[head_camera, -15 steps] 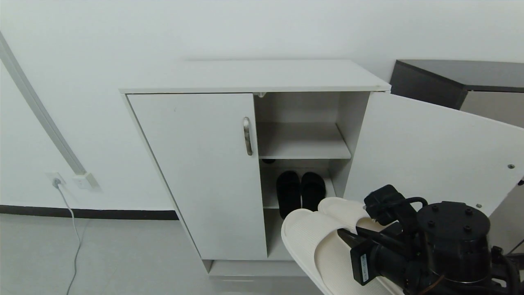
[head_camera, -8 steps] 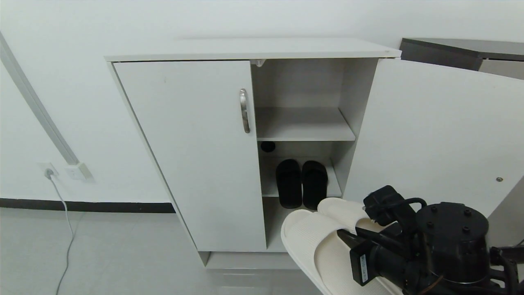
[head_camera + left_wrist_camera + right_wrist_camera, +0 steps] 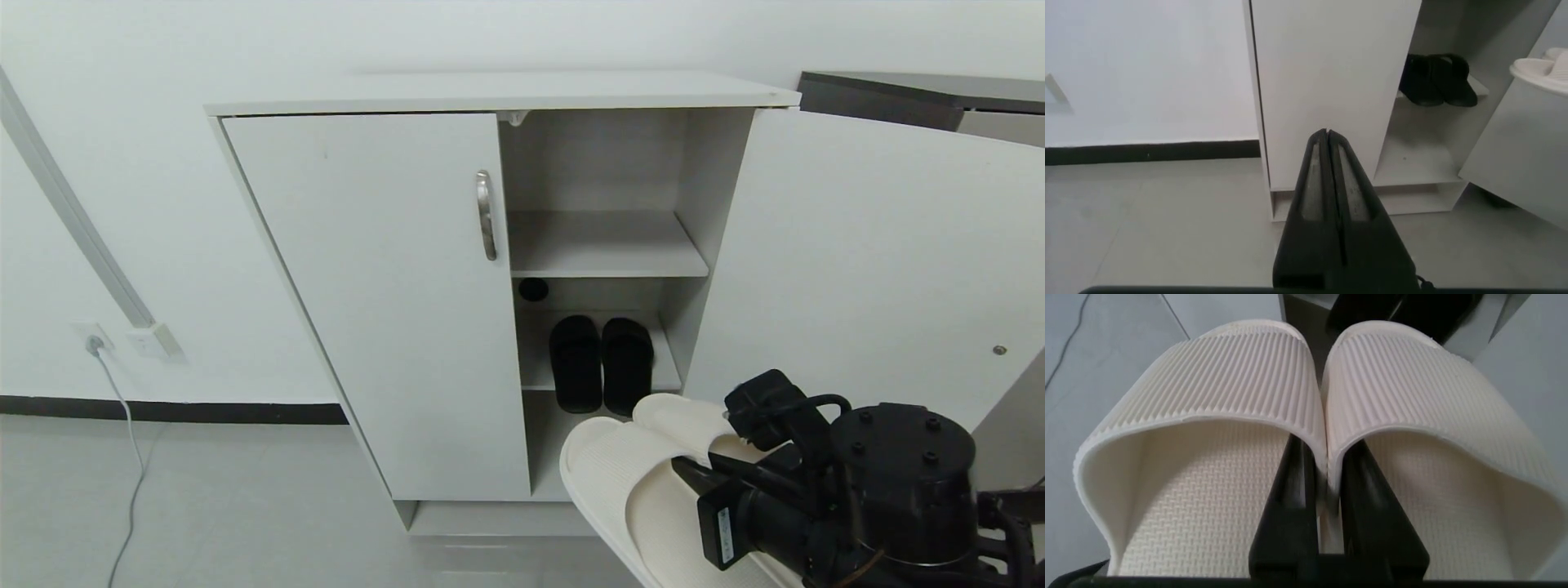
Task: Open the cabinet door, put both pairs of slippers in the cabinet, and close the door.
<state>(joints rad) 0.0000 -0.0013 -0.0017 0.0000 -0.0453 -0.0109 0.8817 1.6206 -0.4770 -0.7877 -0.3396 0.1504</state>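
Note:
The white cabinet (image 3: 392,286) stands against the wall with its right door (image 3: 865,261) swung open and its left door (image 3: 384,310) shut. A pair of black slippers (image 3: 602,363) rests on the middle shelf, also seen as black slippers (image 3: 1440,79) in the left wrist view. My right gripper (image 3: 1323,486) is shut on the inner edges of a pair of cream slippers (image 3: 1315,425), held together in front of the cabinet's lower opening; in the head view the cream slippers (image 3: 637,482) point toward it. My left gripper (image 3: 1327,151) is shut and holds nothing, low before the cabinet.
A dark cabinet (image 3: 922,98) stands behind the open door at the right. A wall socket with a cable (image 3: 94,347) and a slanted conduit (image 3: 65,212) are at the left. Grey floor (image 3: 204,506) lies open in front of the cabinet.
The head view has shifted, so the cabinet sits higher and larger in the picture. The right gripper with the cream slippers keeps its place in the view.

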